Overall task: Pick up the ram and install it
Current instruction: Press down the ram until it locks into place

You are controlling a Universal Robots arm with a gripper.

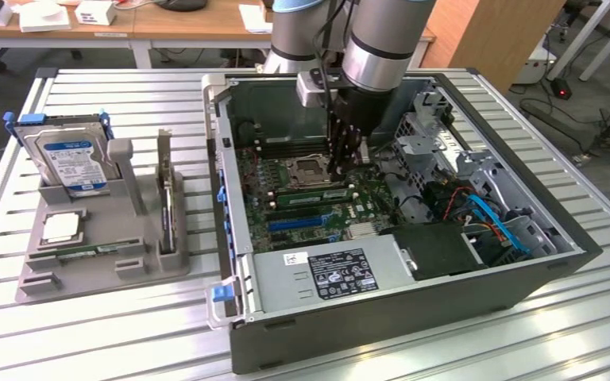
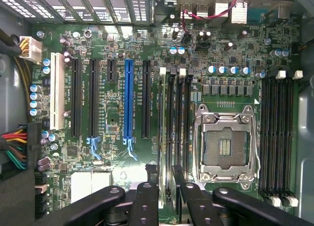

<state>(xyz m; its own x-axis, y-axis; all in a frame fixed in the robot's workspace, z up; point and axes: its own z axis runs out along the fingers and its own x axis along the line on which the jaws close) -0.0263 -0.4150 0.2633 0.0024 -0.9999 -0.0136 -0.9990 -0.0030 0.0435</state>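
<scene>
The gripper (image 2: pixel 166 194) is part open and still empty; the ram (image 2: pixel 165 137) stands on edge, its length running along the motherboard's memory slots (image 2: pixel 177 118).

Even bright overhead light, soft shadows inside the computer case (image 1: pixel 390 317), glare on the table (image 1: pixel 125 87) slats

The arm reaches straight down into the open computer case (image 1: pixel 559 262), wrist vertical, gripper (image 1: pixel 339 171) pointing at the motherboard (image 2: pixel 117 162) just beside the CPU socket (image 2: pixel 224 147). Its black fingers (image 2: pixel 147 199) stand close together, part open, not yet holding the ram (image 2: pixel 166 137)
</scene>
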